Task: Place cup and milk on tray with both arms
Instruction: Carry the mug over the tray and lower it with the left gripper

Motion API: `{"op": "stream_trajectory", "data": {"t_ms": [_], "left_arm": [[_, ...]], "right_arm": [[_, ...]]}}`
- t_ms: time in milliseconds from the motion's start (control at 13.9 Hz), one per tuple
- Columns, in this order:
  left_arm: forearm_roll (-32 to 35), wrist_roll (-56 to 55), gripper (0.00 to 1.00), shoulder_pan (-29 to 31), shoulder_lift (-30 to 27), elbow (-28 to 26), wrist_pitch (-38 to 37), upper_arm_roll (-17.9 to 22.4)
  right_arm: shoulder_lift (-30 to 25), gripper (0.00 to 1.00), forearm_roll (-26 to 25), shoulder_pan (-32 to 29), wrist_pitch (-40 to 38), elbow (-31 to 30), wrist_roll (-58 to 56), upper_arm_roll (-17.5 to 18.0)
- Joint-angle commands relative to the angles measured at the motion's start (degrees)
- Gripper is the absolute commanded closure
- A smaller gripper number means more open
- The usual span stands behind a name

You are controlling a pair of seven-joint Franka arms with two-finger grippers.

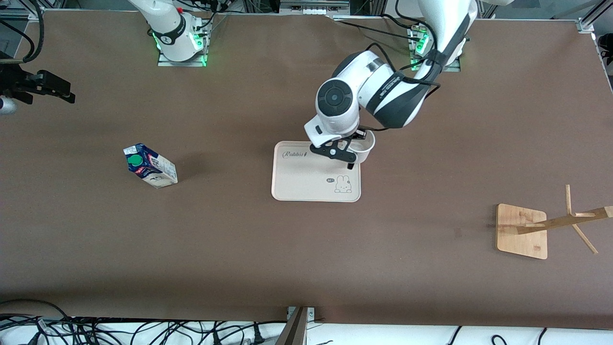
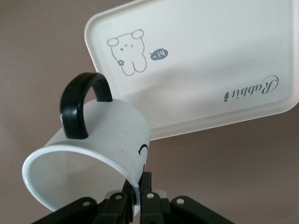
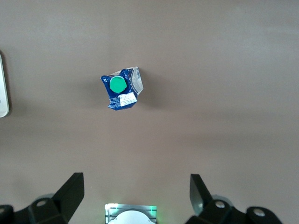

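Note:
The white cup [image 1: 366, 145] with its black handle [image 2: 80, 106] hangs tilted over the tray's corner toward the left arm's base. My left gripper [image 1: 355, 154] is shut on its rim, one finger inside and one outside [image 2: 150, 189]. The cream tray [image 1: 306, 179] with the rabbit drawing lies mid-table, and the left wrist view shows it under the cup [image 2: 210, 56]. The blue milk [image 1: 150, 166] stands on the table toward the right arm's end. High over that end of the table, my right gripper [image 1: 55, 88] is open with nothing in it [image 3: 135, 183], and the milk [image 3: 120, 88] is apart from it.
A bamboo rack base [image 1: 521, 231] with a leaning wooden post stands toward the left arm's end, nearer the front camera. Cables lie along the table's front edge [image 1: 143, 330]. A sliver of the tray [image 3: 2, 88] shows in the right wrist view.

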Motion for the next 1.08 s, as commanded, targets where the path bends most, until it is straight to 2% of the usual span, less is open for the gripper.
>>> {"op": "stream_trajectory", "data": {"t_ms": [0,503,1006], "left_arm": [[1.66,-3.02,1.0,-0.99,3.62,4.06,-1.38,0.22],[1.84,-6.37,1.0,-1.69,9.78,9.41,0.45,0.66],[1.92,-5.67,1.0,-1.08,13.73,9.51,6.0,0.84]], "right_arm": [[0.37,0.0,-0.32,-0.57,-0.95,1.03,0.39,0.25],[0.28,0.0,-0.32,-0.57,-0.95,1.04,0.39,0.25],[0.37,0.0,-0.32,-0.57,-1.04,1.04,0.39,0.25]]}}
